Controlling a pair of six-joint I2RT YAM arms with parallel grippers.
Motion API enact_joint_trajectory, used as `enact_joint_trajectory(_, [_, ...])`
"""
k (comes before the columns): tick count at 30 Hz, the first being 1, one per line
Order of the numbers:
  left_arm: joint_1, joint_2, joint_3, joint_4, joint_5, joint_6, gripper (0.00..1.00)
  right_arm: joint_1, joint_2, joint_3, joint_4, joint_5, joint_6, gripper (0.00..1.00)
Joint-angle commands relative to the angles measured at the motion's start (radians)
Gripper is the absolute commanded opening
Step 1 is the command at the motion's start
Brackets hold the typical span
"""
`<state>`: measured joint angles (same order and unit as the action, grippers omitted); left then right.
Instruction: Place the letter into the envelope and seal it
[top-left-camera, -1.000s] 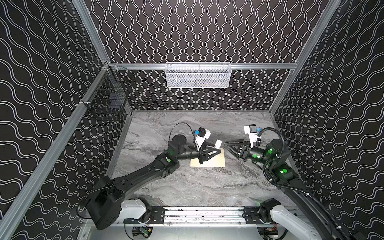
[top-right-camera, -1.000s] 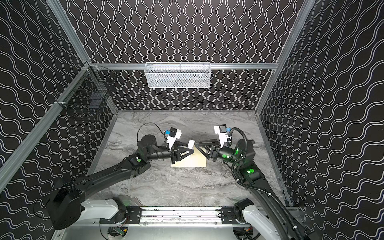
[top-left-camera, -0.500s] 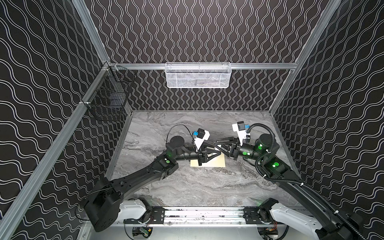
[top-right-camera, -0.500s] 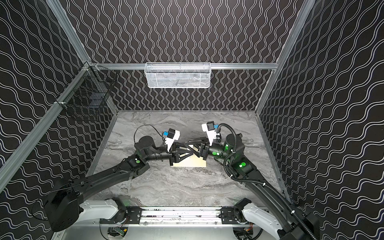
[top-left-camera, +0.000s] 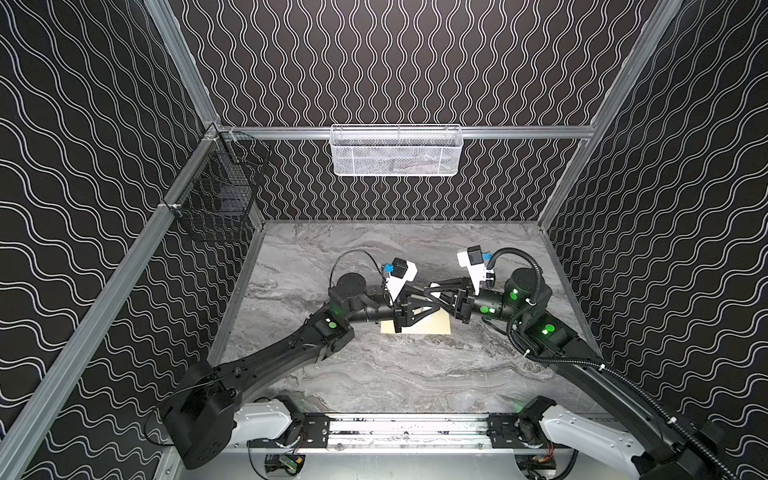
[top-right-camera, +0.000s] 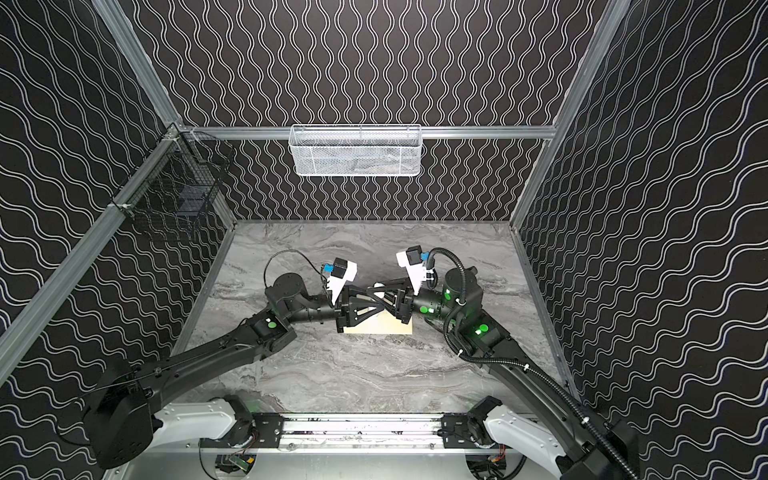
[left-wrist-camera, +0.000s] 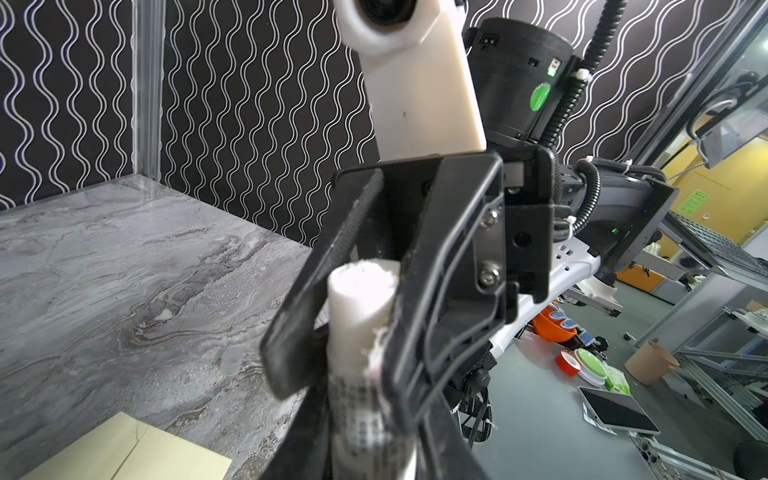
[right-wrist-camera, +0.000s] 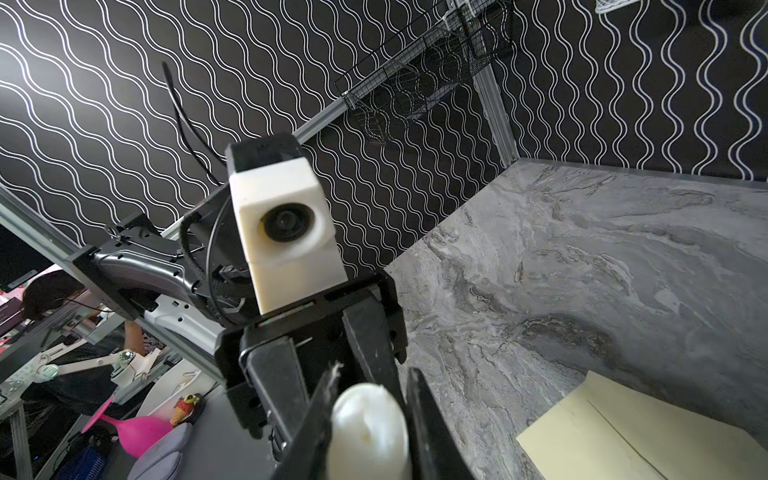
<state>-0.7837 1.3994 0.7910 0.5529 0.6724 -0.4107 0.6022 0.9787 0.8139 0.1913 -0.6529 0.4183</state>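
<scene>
Bimanual robot, mid-task: the left arm (top-left-camera: 286, 349) and right arm (top-left-camera: 582, 361) reach inward, high above the table, from opposite sides, elbows bent and forearms nearly level. The left pincer (top-left-camera: 428, 302) and right pincer (top-left-camera: 435, 288) meet nose to nose at the centre. Each is clamped on one end of the same white stick (left-wrist-camera: 359, 316), with fingers pressed against its sides.

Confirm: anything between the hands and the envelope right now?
Yes: the white stick. The left hand grips its body and the right hand is clamped on its other end, both above the envelope, which lies flat on the table. Nothing else shows on its visible part; the hands hide some.
</scene>
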Motion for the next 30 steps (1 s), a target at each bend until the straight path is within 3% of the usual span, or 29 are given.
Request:
enact_joint_trajectory(1, [0.000,-0.004,-0.002,0.009,-0.011,0.051,0.00,0.008,0.006,0.022,0.001,-0.028,0.031,0.17])
enact_joint_trajectory(3, [0.000,-0.004,0.001,0.004,-0.017,0.052,0.00,0.010,0.009,0.029,0.001,-0.033,0.037,0.13])
enact_joint_trajectory(4, [-0.001,-0.005,0.002,0.000,-0.017,0.052,0.06,0.010,0.009,0.035,-0.004,-0.035,0.035,0.12])
enact_joint_trajectory(8, [0.000,-0.011,0.006,-0.017,-0.022,0.053,0.47,0.010,0.021,0.069,-0.073,-0.037,-0.007,0.08])
enact_joint_trajectory(11, [-0.001,-0.022,0.027,-0.084,-0.013,0.080,0.60,0.007,0.030,0.093,-0.156,-0.050,-0.075,0.05])
enact_joint_trajectory(17, [-0.001,-0.024,0.077,-0.187,0.037,0.124,0.62,-0.007,0.080,0.192,-0.390,-0.095,-0.258,0.03])
enact_joint_trajectory(21, [-0.001,-0.016,0.076,-0.180,0.048,0.117,0.60,-0.013,0.093,0.239,-0.430,-0.105,-0.285,0.02])
enact_joint_trajectory(30, [-0.001,-0.005,0.102,-0.187,0.035,0.085,0.35,-0.013,0.099,0.237,-0.417,-0.136,-0.290,0.02])
